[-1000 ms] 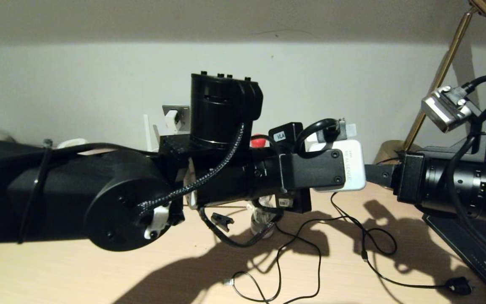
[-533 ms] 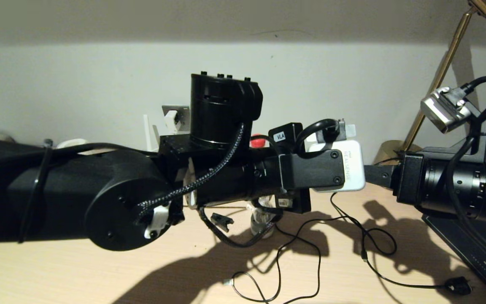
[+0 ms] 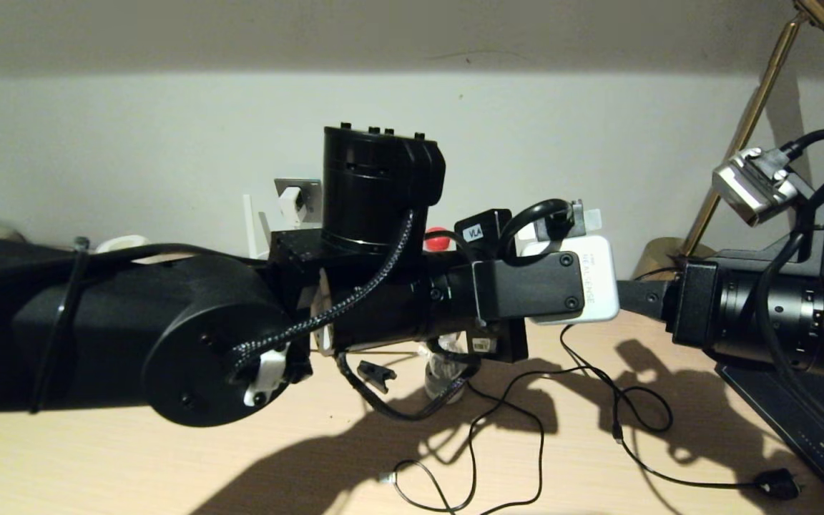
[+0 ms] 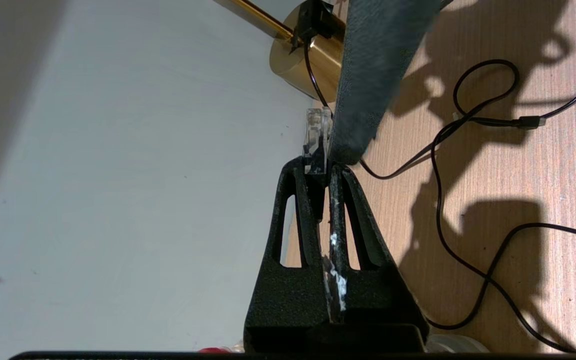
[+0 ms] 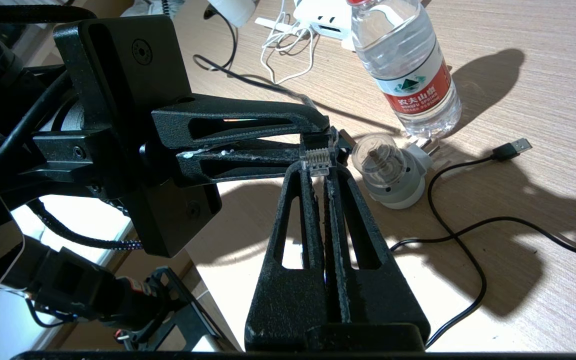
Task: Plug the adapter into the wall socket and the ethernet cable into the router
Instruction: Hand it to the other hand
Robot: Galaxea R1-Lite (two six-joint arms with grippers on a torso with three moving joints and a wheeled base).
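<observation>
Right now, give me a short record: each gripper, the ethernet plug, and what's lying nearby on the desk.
left gripper: shut on the ethernet plug, above the desk
right gripper: shut, tips at the same plug; grip unclear
ethernet plug: clear, held in the air where both grippers meet, in no port
nearby: bottle upright; USB cable lying loose
socket: on the wall behind the left arm, a white block on it

From our head we look down over both arms at the desk (image 3: 133, 465), while both wrist cameras sit close behind their fingers, sharing the clear connector (image 5: 317, 156).
</observation>
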